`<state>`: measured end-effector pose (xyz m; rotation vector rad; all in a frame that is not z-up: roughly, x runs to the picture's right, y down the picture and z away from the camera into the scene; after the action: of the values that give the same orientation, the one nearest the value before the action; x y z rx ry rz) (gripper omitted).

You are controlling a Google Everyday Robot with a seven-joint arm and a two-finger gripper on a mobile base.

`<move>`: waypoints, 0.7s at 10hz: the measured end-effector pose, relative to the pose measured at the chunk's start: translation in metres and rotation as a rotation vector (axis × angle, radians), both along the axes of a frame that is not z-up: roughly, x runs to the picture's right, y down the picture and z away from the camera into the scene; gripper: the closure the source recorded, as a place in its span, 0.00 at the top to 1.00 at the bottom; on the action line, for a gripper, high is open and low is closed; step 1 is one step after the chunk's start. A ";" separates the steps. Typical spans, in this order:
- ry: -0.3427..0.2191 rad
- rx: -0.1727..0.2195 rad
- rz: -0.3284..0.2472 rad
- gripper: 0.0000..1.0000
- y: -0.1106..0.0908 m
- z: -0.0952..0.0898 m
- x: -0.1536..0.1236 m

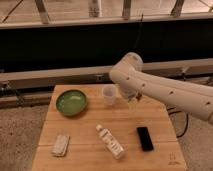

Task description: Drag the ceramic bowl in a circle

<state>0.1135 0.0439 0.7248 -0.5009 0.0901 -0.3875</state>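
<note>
Ceramic bowl (71, 102) sits upright at back-left of the wood table (165, 152), nothing touching it. Plastic cup (109, 94) is near its right side, w/ a gap. Your gripper (135, 98) hangs high just right of the cup, partly hidden by the arm, jaws spread, empty, well apart from the bowl. Toward the front: bottle (111, 142) lying down, phone (145, 138), pale pad (60, 145).

The end effector (134, 98) hangs over the desk's (125, 119) back part, with the plastic cup (109, 95) standing between it and the ceramic bowl (71, 102). Bare wood in front of cup and bowl gives passage; nearer the front lie a bottle (111, 142), a phone (145, 138) and a white packet (61, 144).
</note>
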 end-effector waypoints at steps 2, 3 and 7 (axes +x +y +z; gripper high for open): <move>-0.010 -0.001 -0.042 0.80 -0.003 0.003 -0.009; -0.017 -0.002 -0.061 0.80 -0.004 0.005 -0.015; -0.064 -0.008 -0.158 0.80 -0.005 0.020 -0.052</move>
<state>0.0615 0.0389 0.7444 -0.4904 0.0660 -0.5586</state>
